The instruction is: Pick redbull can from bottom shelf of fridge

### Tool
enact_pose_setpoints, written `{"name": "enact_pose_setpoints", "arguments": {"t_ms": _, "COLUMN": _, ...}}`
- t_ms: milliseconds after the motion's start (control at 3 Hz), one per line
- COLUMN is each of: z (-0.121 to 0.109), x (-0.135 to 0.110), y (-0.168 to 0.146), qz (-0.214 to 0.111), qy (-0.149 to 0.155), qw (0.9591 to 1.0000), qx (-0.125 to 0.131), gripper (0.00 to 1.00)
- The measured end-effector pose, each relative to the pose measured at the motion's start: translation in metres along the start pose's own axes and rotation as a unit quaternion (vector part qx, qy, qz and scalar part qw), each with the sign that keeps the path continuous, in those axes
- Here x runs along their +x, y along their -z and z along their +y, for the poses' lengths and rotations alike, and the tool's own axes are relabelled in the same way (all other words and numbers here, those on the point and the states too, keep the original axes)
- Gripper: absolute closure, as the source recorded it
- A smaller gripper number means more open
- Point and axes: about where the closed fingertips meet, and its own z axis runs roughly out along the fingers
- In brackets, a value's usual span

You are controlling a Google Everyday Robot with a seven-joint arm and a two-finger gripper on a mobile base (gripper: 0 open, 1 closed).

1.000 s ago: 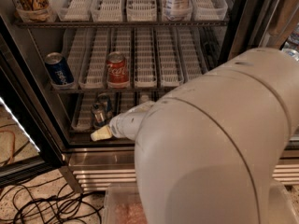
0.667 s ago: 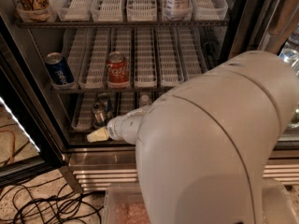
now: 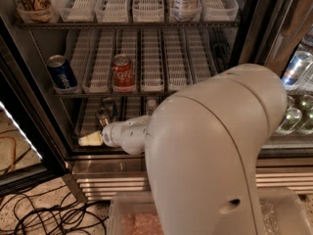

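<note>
The redbull can [image 3: 103, 113], slim with a silver top, stands at the left of the bottom shelf [image 3: 88, 126] of the fridge [image 3: 250, 29]. My gripper [image 3: 91, 140] reaches in at the front edge of that shelf, just below and slightly left of the can, apart from it. My large white arm [image 3: 210, 146] covers the right part of the bottom shelf. A small clear water bottle [image 3: 151, 105] stands just right of the can, partly hidden by the arm.
A Pepsi can [image 3: 62, 73] and a red cola can [image 3: 122, 72] stand on the shelf above. The ribbed steel base [image 3: 107, 180] lies below. The neighbouring cooler [image 3: 298, 87] holds cans at right. Cables [image 3: 49, 214] lie on the floor at left.
My gripper has moved a little to the left along the front of the bottom shelf. The cans have not moved.
</note>
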Motion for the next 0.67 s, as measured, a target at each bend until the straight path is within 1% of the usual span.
{"name": "enact_pose_setpoints", "arguments": {"t_ms": 333, "z": 0.0031, "x": -0.0087, "y": -0.0047, "qz": -0.019, "qy": -0.005, "qw": 0.9998, "qx": -0.005, "gripper": 0.03}}
{"name": "enact_pose_setpoints", "arguments": {"t_ms": 667, "z": -0.0001, "x": -0.014, "y": -0.0032, "qz": -0.033, "qy": -0.006, "qw": 0.9994, "qx": 0.001, "gripper": 0.1}}
